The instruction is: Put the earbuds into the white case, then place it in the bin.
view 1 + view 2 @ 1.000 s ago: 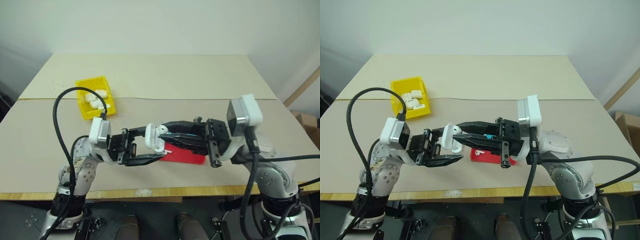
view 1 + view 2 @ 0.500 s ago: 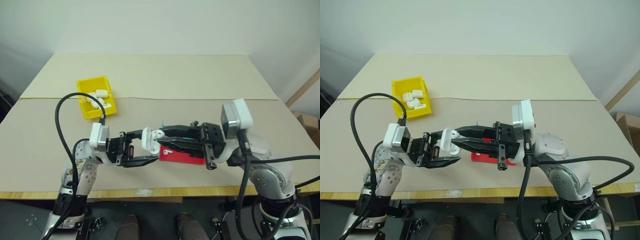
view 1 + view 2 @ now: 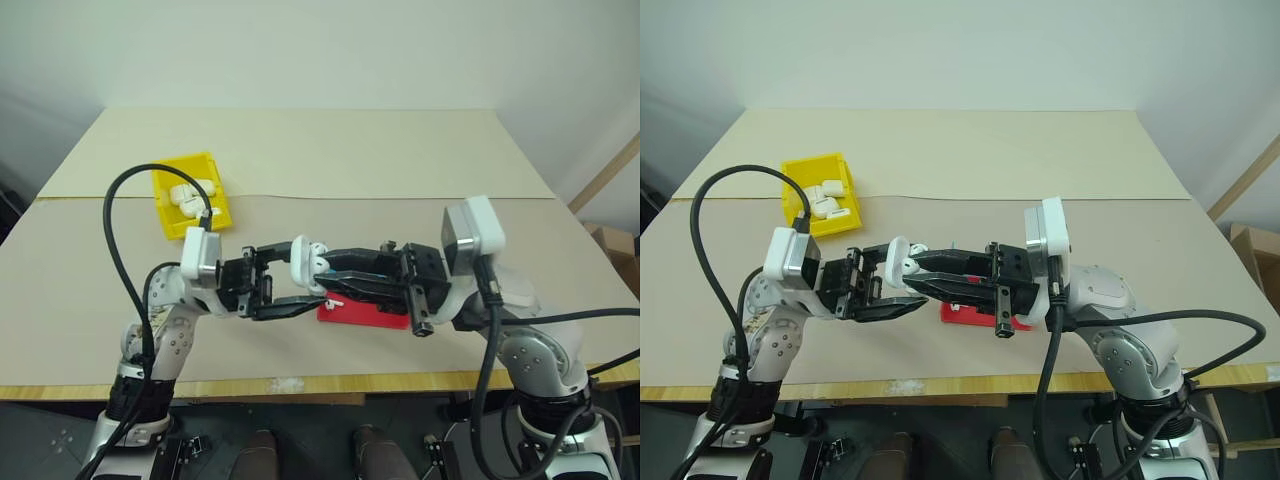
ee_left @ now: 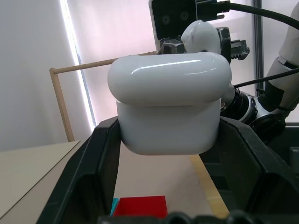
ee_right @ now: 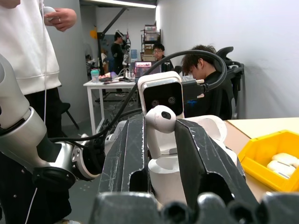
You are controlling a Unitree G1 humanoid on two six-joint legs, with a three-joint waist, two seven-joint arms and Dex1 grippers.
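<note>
My left gripper [image 3: 303,278] is shut on the white case [image 4: 168,107] and holds it above the table's front middle. The case's lid stands open, facing my right gripper [image 5: 161,127]. That gripper is shut on one of the earbuds [image 5: 161,119], a tiny glossy white piece held stem down right above the open case [image 5: 168,172]. The two grippers meet tip to tip. Another earbud [image 3: 333,302] lies on the red tray [image 3: 368,314] beneath them. The yellow bin [image 3: 164,217] stands at the left rear, well apart from both grippers.
Several white cases lie in the bin. The red tray sits near the table's front edge [image 3: 300,384]. In the right wrist view a person in a white top [image 5: 28,51] stands close by, and other people sit at desks farther back.
Both grippers stay together with the case and the earbud in them. The head camera has hardly shifted.
</note>
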